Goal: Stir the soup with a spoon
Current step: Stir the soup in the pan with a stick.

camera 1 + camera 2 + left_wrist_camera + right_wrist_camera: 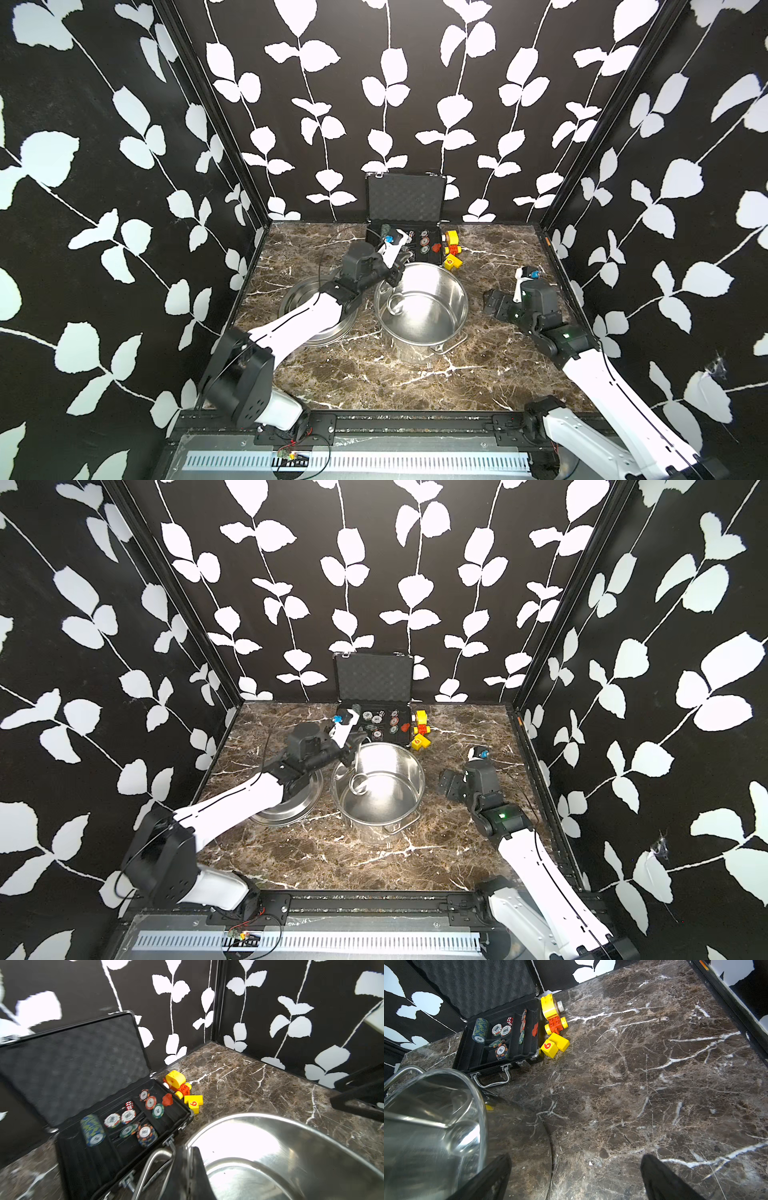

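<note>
A shiny steel pot stands mid-table, also in a top view. No soup shows; its inside looks like bare steel. My left gripper hangs over the pot's far-left rim and is shut on the spoon, whose thin silver handle runs down into the pot. In the left wrist view the left gripper shows only a silver strip between its dark fingers. My right gripper hangs in the air, right of the pot, and stands open over bare marble.
A steel lid lies left of the pot under my left arm. An open black case of poker chips stands at the back, with yellow and red toy blocks beside it. Patterned walls close in three sides.
</note>
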Robot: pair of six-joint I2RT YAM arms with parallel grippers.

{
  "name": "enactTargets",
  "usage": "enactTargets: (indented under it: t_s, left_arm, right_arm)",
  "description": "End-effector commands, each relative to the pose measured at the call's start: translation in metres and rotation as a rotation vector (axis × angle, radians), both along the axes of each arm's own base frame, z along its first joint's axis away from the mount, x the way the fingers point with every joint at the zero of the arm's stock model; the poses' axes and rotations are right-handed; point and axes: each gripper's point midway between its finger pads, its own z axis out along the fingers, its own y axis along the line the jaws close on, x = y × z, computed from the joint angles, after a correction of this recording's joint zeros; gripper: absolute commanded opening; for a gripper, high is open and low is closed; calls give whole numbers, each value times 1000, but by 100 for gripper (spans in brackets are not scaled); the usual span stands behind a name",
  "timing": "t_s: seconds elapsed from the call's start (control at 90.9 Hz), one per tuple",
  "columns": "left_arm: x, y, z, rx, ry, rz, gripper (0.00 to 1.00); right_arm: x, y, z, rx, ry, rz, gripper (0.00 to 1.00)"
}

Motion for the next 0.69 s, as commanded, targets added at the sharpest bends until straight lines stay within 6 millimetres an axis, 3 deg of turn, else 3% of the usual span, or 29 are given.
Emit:
enactTargets:
  t_s: [0.0, 0.231, 0.297, 0.385, 0.495, 0.682]
  left_arm:
    - [-1, -27, 33, -76, -51, -134, 0]
    - [-13, -93, 25, -81, -17, -352, 0]
    - [-37, -117, 27, -72, -31, -438, 0]
    - [-61, -133, 27, -59, -48, -519, 0]
    - [-96, -141, 21, -41, -49, -614, 0]
    - [-147, -132, 13, 2, -66, -703, 0]
  right_arm:
    - [-1, -4, 9, -13, -36, -10, 99]
    - [-1, -3, 7, -8, -34, -10, 99]
    - [-1, -3, 8, -11, -34, -8, 99]
    - [-2, -5, 7, -20, -32, -12, 99]
    - [-3, -6, 6, -22, -34, -17, 99]
    - [0, -4, 2, -14, -31, -16, 99]
